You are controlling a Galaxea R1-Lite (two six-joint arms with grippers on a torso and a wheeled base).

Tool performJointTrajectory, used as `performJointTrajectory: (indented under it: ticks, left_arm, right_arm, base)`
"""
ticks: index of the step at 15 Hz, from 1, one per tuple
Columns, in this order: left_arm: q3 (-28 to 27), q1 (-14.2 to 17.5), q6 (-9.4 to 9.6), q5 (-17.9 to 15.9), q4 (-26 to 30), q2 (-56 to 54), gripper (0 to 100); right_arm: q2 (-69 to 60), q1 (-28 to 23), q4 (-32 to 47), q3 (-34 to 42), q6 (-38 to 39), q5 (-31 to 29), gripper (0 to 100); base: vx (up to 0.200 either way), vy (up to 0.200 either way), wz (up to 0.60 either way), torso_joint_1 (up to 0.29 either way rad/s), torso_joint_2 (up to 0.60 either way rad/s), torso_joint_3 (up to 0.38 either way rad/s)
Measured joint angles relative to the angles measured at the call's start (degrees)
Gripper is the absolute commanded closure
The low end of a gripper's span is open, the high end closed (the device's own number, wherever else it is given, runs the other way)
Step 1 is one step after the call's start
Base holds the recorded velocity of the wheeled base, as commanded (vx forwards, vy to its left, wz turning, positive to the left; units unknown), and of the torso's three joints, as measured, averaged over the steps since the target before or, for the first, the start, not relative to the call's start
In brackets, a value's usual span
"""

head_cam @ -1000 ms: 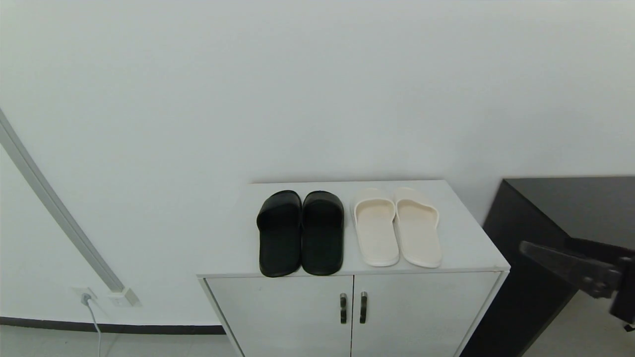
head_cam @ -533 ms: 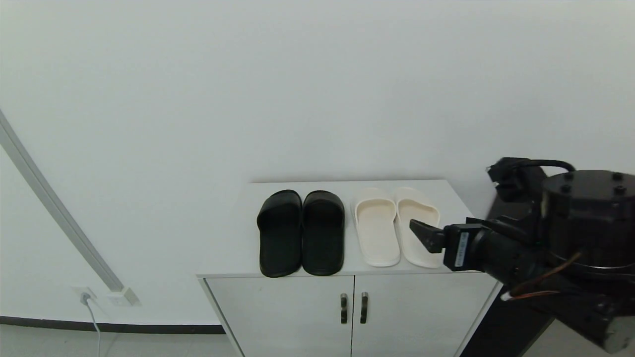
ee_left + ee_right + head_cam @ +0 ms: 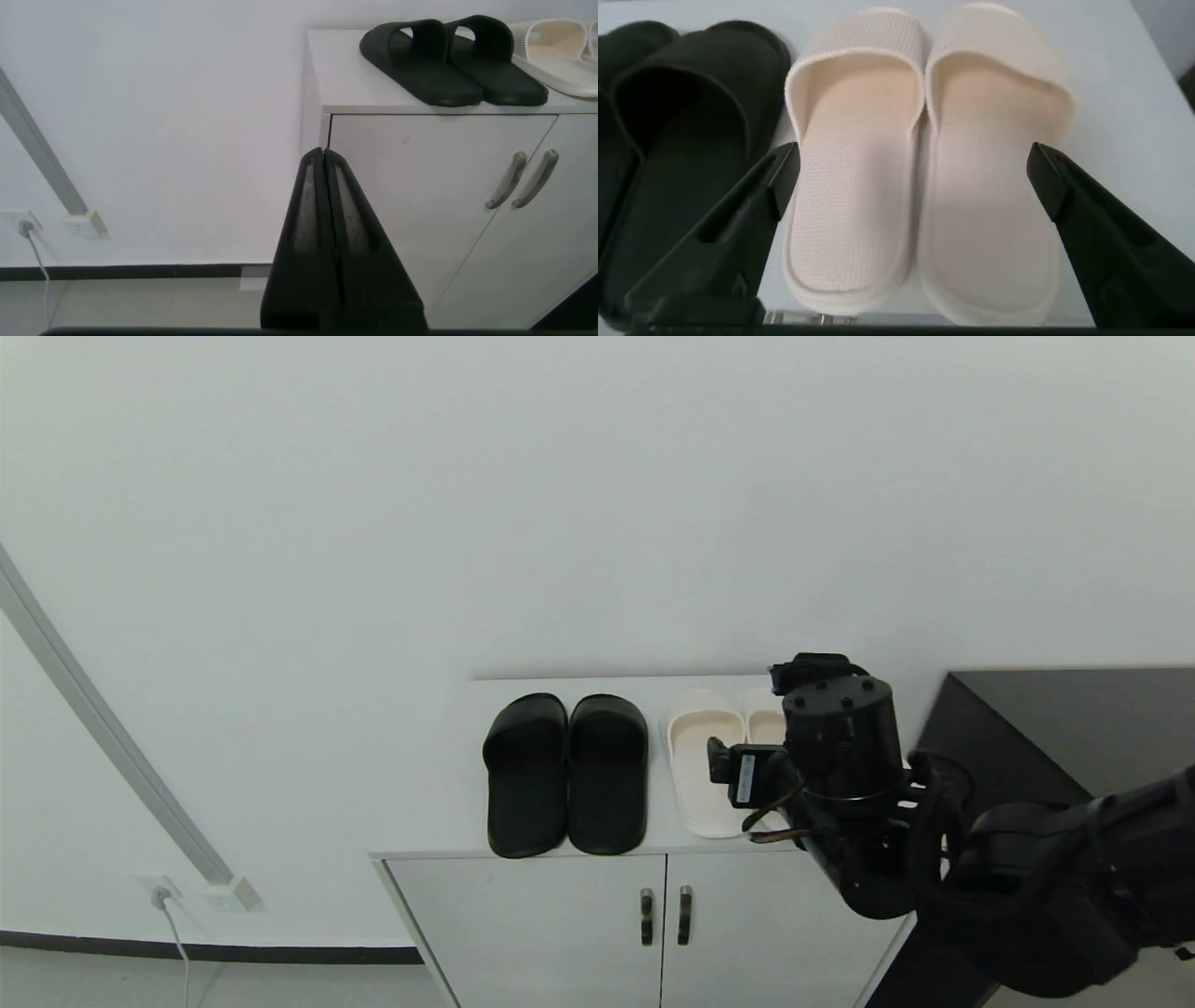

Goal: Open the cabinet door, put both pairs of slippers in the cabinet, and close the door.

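**A:** Where are the slippers?

**B:** Both pairs lie side by side on top of the white cabinet (image 3: 448,803). The black slippers (image 3: 607,775) are left of the cream slippers (image 3: 695,793). Its two doors (image 3: 560,933) are closed.

**A:** And the grippers?

**B:** The right gripper (image 3: 913,159) hangs over the cream pair, jaws wide apart. The left gripper (image 3: 323,159) sits low before the cabinet, jaws pressed together.
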Motion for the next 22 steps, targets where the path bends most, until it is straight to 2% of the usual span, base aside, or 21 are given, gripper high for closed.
performJointTrajectory:
  ticks: [8,13,19,20,22]
  left_arm:
    - [0.0,0.0,0.00,0.0,0.0,0.0,100]
    - [0.0,0.0,-0.18,0.0,0.0,0.0,100]
    - [0.0,0.0,-0.21,0.0,0.0,0.0,100]
    - [0.0,0.0,-0.23,0.0,0.0,0.0,100]
    - [0.0,0.0,-0.23,0.0,0.0,0.0,100]
  right_arm:
    - [10.5,-5.4,-0.1,-8.7,-2.3,0.4,0]
    - [14.5,-7.2,-2.9,-13.6,-6.8,2.7,0]
    - [18.0,-9.1,-2.8,-18.1,-8.0,3.7,0]
    - [18.4,-9.3,-2.9,-18.3,-8.2,3.7,100]
    - [18.7,-9.4,-2.9,-18.4,-8.3,4.1,100]
  base:
    - [0.000,0.000,0.00,0.000,0.00,0.000]
    - [0.000,0.000,0.00,0.000,0.00,0.000]
    - [0.000,0.000,0.00,0.000,0.00,0.000]
    - [0.000,0.000,0.00,0.000,0.00,0.000]
    - [0.000,0.000,0.00,0.000,0.00,0.000]
